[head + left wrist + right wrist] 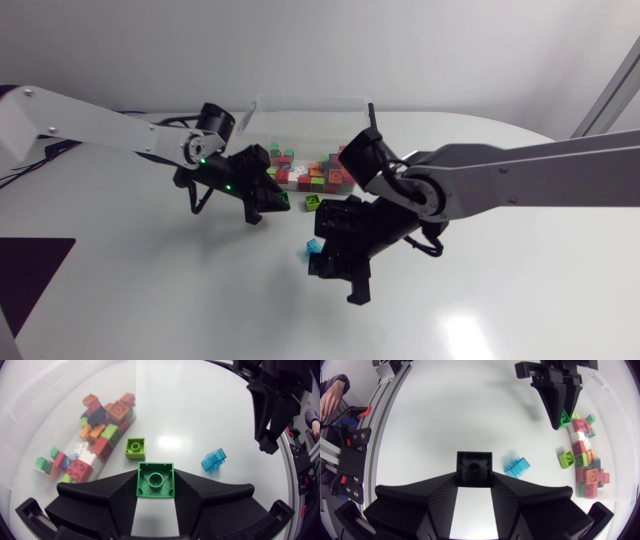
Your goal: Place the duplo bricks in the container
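Head view, white table [150,290], clear container [300,103]

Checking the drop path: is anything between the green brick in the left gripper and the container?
Nothing visible blocks the green brick. A lime brick lies on the table ahead of the left gripper, beside the container.

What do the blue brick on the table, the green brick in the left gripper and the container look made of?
Blue brick: translucent glossy plastic, light passes through. Green brick: opaque moulded plastic, smooth with slight sheen. Container: clear, probably plastic; bricks show through its wall.
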`<state>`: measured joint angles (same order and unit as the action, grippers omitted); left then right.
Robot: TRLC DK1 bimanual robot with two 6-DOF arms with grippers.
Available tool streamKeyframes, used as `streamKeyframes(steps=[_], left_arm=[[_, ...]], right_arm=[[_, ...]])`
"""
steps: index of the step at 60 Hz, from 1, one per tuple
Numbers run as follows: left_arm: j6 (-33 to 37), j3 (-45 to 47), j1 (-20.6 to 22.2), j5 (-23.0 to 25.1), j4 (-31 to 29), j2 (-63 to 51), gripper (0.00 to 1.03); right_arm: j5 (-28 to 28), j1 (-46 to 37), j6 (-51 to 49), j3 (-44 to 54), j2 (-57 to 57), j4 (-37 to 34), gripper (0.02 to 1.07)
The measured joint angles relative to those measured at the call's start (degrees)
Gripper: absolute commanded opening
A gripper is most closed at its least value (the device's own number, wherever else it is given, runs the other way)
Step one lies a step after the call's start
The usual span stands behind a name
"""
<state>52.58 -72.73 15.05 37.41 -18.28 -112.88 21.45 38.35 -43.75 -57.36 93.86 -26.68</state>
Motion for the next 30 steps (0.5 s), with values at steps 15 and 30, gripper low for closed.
streamKeyframes(steps=[15, 30], left_arm=[[-5.3, -1.8, -1.9, 4.8, 0.7, 11.6, 0.18], [-21.9, -5.4, -2.2, 3.8, 17.6, 10.0, 0.18]], right_arm=[[0.0, -7.1, 4.0, -9.0, -2.5, 2.7, 0.28], [-0.9, -12.1, 11.6, -15.9, -0.2, 11.8, 0.28]])
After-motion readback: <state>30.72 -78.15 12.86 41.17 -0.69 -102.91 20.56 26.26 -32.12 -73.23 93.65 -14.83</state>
